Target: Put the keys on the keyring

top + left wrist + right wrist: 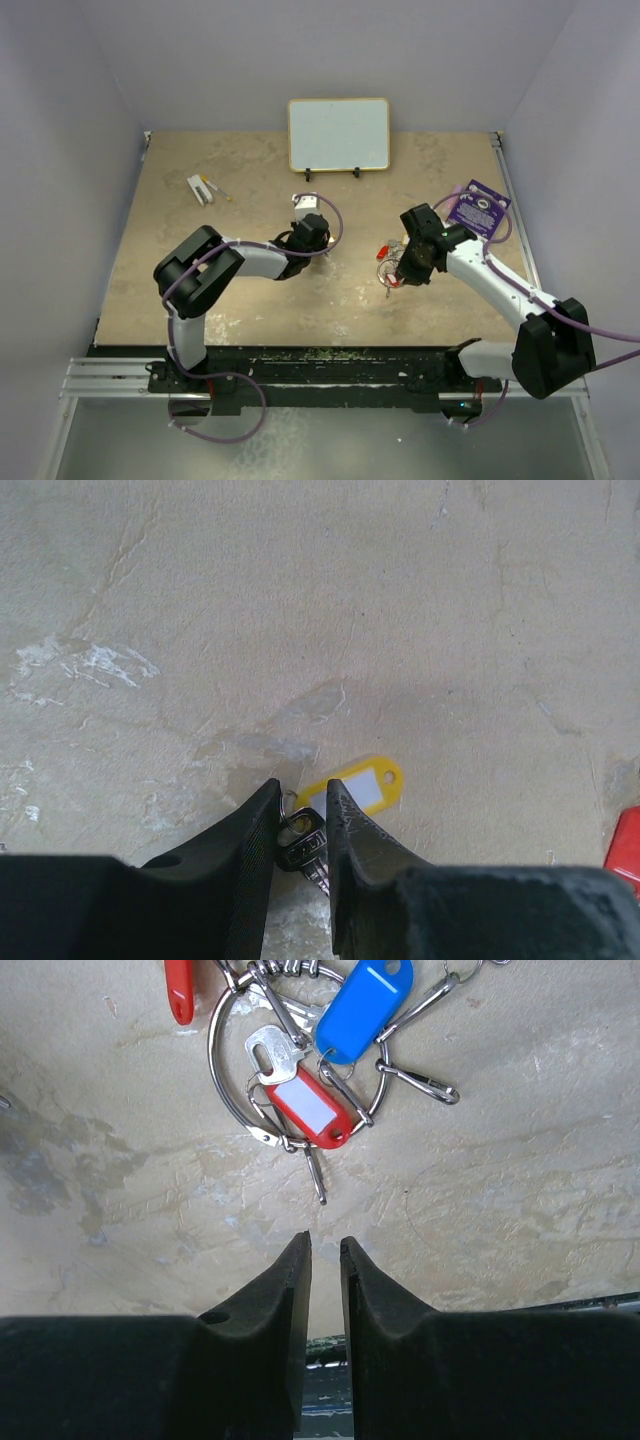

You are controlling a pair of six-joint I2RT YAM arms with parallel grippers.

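The left hand [300, 792] is slightly open around the black head of the yellow-tagged key [354, 786]. That head is the best place to grip, since the key is light, stiff and slippery. Its blade is partly visible between the fingers. The right hand [325, 1250] is narrow and empty, near the thin, springy keyring [213, 1060] lying on the surface [500, 1210] among tangled keys. I cannot make out the ring's opening.

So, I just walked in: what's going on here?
The left hand is slightly open around the yellow-tagged key, low over the table. The right hand, nearly shut and empty, hangs just short of the keyring. The keyring lies on the table with a red-tagged key and a blue-tagged key bunched across it. Whether they are threaded is unclear.
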